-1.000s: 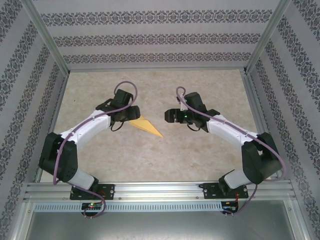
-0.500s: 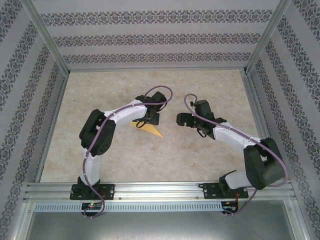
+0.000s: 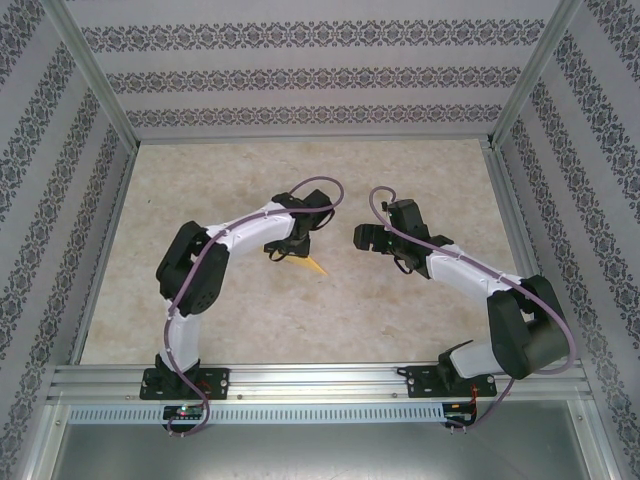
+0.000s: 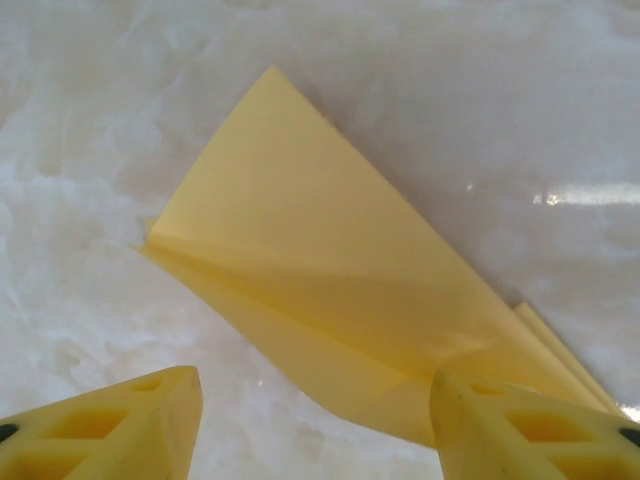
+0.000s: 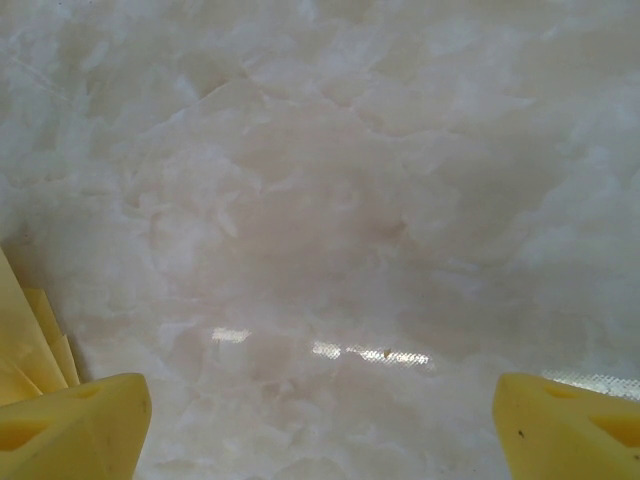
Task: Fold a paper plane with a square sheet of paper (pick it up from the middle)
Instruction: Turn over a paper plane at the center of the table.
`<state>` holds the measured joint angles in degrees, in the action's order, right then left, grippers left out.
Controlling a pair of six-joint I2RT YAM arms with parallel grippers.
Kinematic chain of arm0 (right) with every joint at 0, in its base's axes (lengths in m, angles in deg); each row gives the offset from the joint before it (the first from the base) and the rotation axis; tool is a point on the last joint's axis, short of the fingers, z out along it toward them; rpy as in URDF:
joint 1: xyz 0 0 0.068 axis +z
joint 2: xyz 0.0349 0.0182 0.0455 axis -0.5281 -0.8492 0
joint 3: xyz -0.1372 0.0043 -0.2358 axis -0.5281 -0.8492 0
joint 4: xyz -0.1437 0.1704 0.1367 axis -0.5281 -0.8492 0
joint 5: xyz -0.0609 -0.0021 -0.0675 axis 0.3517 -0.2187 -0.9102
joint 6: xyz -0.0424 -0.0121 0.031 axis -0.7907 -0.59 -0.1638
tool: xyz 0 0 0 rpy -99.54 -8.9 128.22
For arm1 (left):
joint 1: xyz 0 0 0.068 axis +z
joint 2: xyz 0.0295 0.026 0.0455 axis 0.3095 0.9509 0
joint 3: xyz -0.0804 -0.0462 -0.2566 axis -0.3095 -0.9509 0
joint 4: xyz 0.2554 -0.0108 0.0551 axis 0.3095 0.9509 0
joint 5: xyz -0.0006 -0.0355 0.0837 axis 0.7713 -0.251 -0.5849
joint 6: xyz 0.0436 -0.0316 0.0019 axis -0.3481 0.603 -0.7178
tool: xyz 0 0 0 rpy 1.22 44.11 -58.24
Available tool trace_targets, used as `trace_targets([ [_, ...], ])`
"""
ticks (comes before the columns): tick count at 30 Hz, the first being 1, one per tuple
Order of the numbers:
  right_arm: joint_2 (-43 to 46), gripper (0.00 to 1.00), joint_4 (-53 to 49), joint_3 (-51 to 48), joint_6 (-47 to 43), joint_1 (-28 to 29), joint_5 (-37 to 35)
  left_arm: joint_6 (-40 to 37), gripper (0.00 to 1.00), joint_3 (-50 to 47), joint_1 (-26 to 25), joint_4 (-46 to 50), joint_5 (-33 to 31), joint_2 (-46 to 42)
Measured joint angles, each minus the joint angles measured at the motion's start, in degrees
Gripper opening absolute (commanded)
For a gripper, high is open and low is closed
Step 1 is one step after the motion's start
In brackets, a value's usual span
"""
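Note:
The yellow paper (image 4: 320, 270) lies flat on the marble table, folded into a layered, pointed wedge like a paper plane. From above just its tip (image 3: 318, 267) pokes out below my left gripper (image 3: 300, 238), which hovers right over it. In the left wrist view the left gripper (image 4: 315, 430) is open, and its right fingertip (image 4: 530, 425) overlaps the paper's lower edge. My right gripper (image 3: 366, 238) stands open a short way to the right of the paper, with only bare table between its fingers. A corner of the paper (image 5: 25, 340) shows beside its left fingertip (image 5: 70, 425).
The table (image 3: 250, 320) is pale marble, walled by patterned panels and aluminium posts. A metal rail (image 3: 320, 380) with the arm bases runs along the near edge. The left arm's elbow (image 3: 190, 270) juts out left of the paper.
The left arm swung from the left in over the paper and now covers most of it. The right gripper drew back slightly to the right.

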<state>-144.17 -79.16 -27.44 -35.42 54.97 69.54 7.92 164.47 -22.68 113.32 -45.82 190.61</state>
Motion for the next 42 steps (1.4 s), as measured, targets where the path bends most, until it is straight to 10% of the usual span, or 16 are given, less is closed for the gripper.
trace_targets([
  [15, -1.18, 0.89, -0.02, 0.02, 0.15, 0.00, 0.02, 14.08, 0.51, -15.74, -0.31, -16.13, 4.68, -7.98],
  [24, -1.44, 0.88, -0.15, 0.02, 0.20, 0.00, 0.02, 20.85, 0.16, -19.85, -0.31, -23.28, 4.46, -10.64],
  [29, -1.42, 0.88, -0.22, 0.02, 0.24, 0.00, -0.11, 21.57, 0.00, -19.82, -0.31, -23.91, 3.76, -10.86],
  [42, 8.61, 0.86, 0.50, -2.51, 4.70, -3.89, -1.14, 11.15, 0.00, -13.86, -0.31, -27.19, 9.35, -18.82],
])
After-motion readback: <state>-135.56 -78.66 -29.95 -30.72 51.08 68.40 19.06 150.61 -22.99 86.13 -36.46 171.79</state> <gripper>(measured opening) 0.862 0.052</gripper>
